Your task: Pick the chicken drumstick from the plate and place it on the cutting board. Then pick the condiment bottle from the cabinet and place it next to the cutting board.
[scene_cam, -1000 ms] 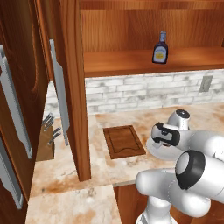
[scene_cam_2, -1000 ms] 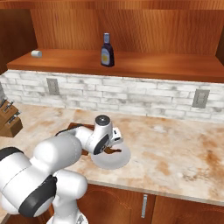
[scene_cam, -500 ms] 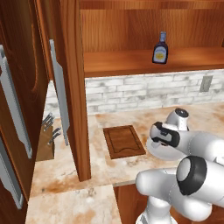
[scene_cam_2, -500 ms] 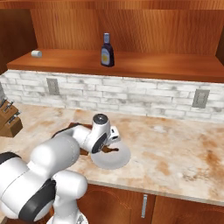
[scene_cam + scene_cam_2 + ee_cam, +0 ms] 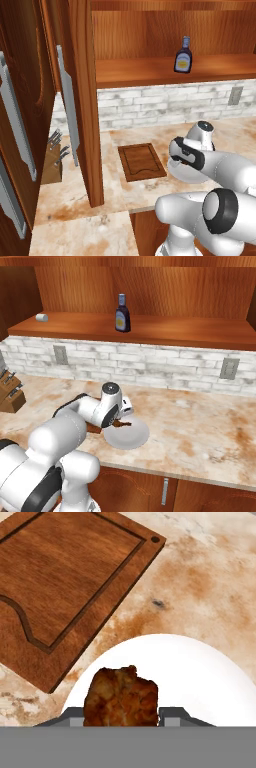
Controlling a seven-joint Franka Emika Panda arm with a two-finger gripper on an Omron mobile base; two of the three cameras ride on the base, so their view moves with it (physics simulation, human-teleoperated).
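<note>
Since a second ago the fingers (image 5: pixel 121 716), clamped on the drumstick (image 5: pixel 121 697), have lifted it off the plate (image 5: pixel 200 677), toward the board (image 5: pixel 65 582).

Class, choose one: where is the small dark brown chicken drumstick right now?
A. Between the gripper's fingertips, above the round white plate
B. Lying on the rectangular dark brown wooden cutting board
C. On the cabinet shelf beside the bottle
A: the hand view shows the small dark brown chicken drumstick sitting between the gripper fingertips over the round white plate, while the rectangular dark brown wooden cutting board lies bare.

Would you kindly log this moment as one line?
phase: pick | jaws: closed on chicken drumstick above plate | cutting board: bare | condiment bottle: on cabinet shelf
</note>
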